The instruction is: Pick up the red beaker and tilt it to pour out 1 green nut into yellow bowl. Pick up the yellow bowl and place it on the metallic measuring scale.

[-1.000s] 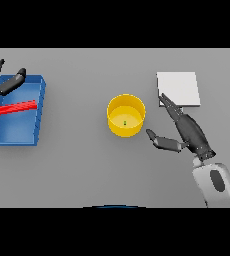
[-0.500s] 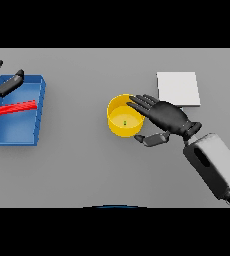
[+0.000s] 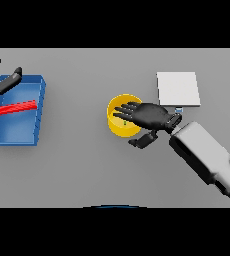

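Note:
The yellow bowl [image 3: 118, 125] stands at the table's middle with a small green nut inside. My right hand [image 3: 148, 116] reaches over its right rim, fingers stretched across the opening and thumb [image 3: 142, 141] low beside the bowl's outer wall; the fingers are not closed round it. The metallic measuring scale [image 3: 178, 88] is a pale square plate up and to the right of the bowl. A red beaker [image 3: 16, 108] lies on its side in the blue tray [image 3: 32, 135] at far left. My left hand [image 3: 2, 84] hovers open at the tray's upper left corner.
The blue tray sits near the table's left edge. My right forearm [image 3: 207, 157] runs diagonally from the lower right toward the bowl, just below the scale.
My right hand swung left from beside the scale and now lies over the bowl's right rim. The left hand, beaker and bowl have stayed put.

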Robot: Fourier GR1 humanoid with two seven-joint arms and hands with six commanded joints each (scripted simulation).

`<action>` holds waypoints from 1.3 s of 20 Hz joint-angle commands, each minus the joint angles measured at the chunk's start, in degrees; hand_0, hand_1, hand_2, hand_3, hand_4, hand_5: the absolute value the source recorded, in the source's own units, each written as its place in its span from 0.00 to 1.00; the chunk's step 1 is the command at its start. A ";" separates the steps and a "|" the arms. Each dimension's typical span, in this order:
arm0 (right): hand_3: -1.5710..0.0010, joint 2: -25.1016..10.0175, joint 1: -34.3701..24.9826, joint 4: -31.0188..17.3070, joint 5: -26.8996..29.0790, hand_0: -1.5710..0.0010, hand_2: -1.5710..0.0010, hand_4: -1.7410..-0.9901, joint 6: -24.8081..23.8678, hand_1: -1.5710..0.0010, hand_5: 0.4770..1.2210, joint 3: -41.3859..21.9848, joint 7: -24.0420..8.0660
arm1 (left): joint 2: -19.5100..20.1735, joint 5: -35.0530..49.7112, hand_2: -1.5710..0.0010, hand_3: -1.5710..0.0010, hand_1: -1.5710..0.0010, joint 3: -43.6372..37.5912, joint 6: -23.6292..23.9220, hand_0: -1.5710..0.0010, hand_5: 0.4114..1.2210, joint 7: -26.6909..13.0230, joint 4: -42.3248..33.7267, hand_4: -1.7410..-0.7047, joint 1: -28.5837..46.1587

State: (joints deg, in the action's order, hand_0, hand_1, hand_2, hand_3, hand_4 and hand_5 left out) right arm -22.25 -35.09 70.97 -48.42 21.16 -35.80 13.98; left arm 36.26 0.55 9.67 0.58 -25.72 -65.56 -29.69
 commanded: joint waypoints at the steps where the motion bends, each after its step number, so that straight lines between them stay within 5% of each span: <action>1: 1.00 0.00 -0.99 -1.28 -0.04 1.00 1.00 0.77 1.07 1.00 0.26 -0.37 0.41 | 0.03 0.05 1.00 1.00 1.00 0.05 0.02 1.00 0.36 0.26 -0.35 0.90 0.52; 9: 0.99 2.76 -5.34 -9.35 -2.20 1.00 1.00 0.74 3.35 1.00 0.29 -3.54 -0.04 | 0.54 -0.75 1.00 1.00 1.00 0.33 -0.69 1.00 0.37 0.85 1.02 0.92 -0.13; 13: 0.92 3.60 -5.99 -10.90 -2.43 0.97 0.94 0.64 2.92 0.96 0.45 -3.75 -0.26 | 0.59 -0.74 1.00 1.00 1.00 0.31 -0.69 1.00 0.37 0.86 0.90 0.92 -0.04; 15: 0.79 4.00 -6.71 -11.94 -2.45 0.71 0.78 0.50 2.47 0.74 0.65 -3.65 0.93 | 0.36 -0.71 1.00 1.00 1.00 0.35 -0.88 1.00 0.37 0.89 1.45 0.92 -0.49; 16: 0.64 3.75 -6.39 -11.71 -2.34 0.57 0.62 0.41 2.48 0.59 0.72 -3.72 1.18 | 0.50 -0.44 1.00 1.00 1.00 0.23 -1.13 1.00 0.37 1.41 1.38 0.92 0.13; 19: 0.44 3.04 -6.45 -10.91 -1.87 0.29 0.32 0.22 3.11 0.30 0.85 -3.97 2.88 | 0.02 -0.87 1.00 1.00 1.00 0.71 -0.68 1.00 0.37 1.21 1.26 0.92 0.42; 26: 0.25 2.25 -6.47 -8.93 -0.25 0.06 0.14 0.05 5.84 0.06 0.97 -3.70 0.25 | 0.50 -0.59 1.00 1.00 1.00 0.57 -1.36 1.00 0.37 1.24 0.81 0.92 -0.31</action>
State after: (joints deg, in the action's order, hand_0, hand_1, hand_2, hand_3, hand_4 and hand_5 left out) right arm -20.01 -41.58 62.05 -48.63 26.98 -39.50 14.32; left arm 36.76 -0.04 10.24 -0.77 -24.44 -64.75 -30.02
